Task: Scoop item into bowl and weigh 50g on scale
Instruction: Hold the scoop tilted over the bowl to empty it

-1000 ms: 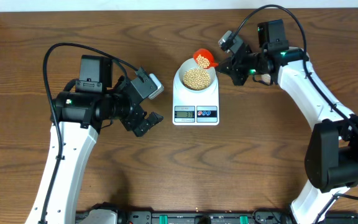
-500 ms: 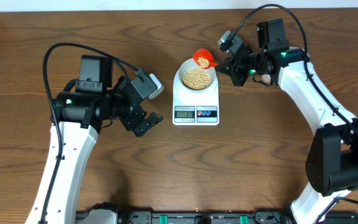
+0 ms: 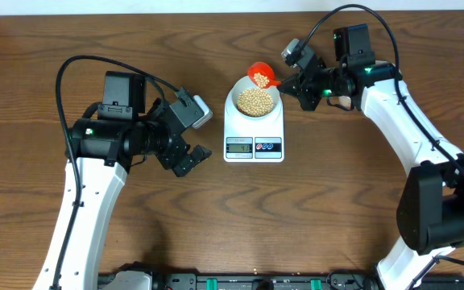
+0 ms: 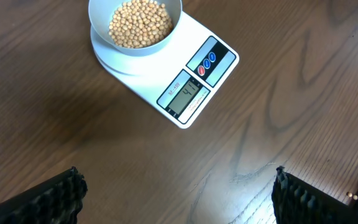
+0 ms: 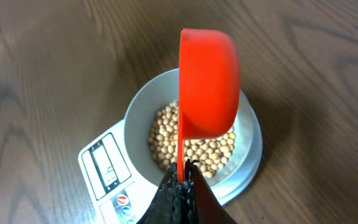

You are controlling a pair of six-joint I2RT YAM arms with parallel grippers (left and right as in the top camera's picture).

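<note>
Scale point(image 4: 194, 78) reading perhaps 47, right hand point(image 5: 180, 183) pinching red scoop point(image 5: 207, 81), left hand point(image 4: 179, 202) spread empty

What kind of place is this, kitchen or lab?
Likely a robotics lab bench: left arm and right arm at a wooden table, a scale carrying a bowl of beans.
</note>
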